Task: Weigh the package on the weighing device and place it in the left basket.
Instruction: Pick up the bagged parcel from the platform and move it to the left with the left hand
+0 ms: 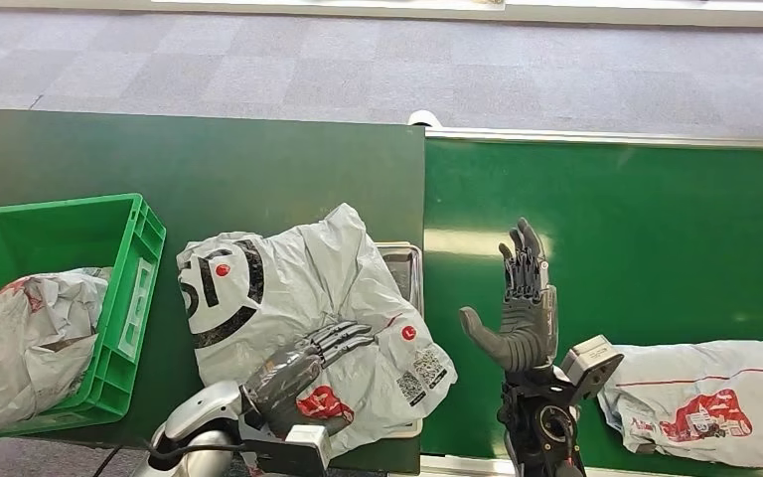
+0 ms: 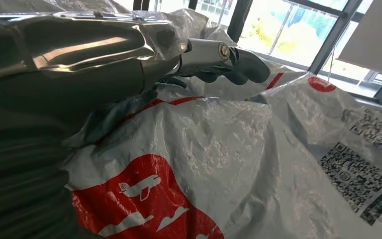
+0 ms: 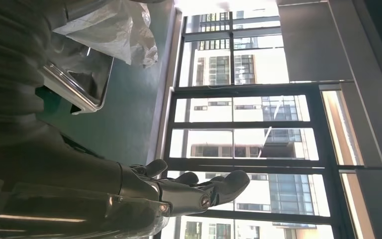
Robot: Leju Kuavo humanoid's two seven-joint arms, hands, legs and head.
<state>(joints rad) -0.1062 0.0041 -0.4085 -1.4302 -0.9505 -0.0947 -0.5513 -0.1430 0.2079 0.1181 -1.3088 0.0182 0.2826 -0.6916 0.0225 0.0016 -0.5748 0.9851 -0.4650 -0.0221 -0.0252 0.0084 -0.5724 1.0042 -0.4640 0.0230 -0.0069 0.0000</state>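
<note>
- Grey plastic, crumpled and printed in black and red, covers most of the weighing device point(image 1: 404, 270): this is the package point(image 1: 298, 298), lying on the metal tray in the middle of the table point(image 1: 209, 159), with only the tray's right rim and corner showing beside it.
- Left hand point(image 1: 303, 366) lies palm down on the near part of the package, at about 6 o'clock from its middle, fingers stretched flat and close together toward 2 o'clock. It rests on the plastic; I see no fold caught between the fingers, so it grips nothing.
- From the left wrist view the fingers point(image 2: 219, 57) run straight out over the wrinkled bag, just above its red print and near a QR label.
- Right hand point(image 1: 517, 318) stands upright above the green belt point(image 1: 636, 229), just at 3 o'clock of the weighing device. Palm faces left toward the package, fingers straight up and slightly apart, thumb out toward 9 o'clock. It holds nothing and touches nothing.
- Left basket point(image 1: 129, 298), green plastic, sits at 9 o'clock of the package, just beside it, with another grey bag point(image 1: 30, 338) already inside.
- Second parcel point(image 1: 705, 397), grey with red print, lies on the belt at 3 o'clock of the right hand, near the table's front edge.
</note>
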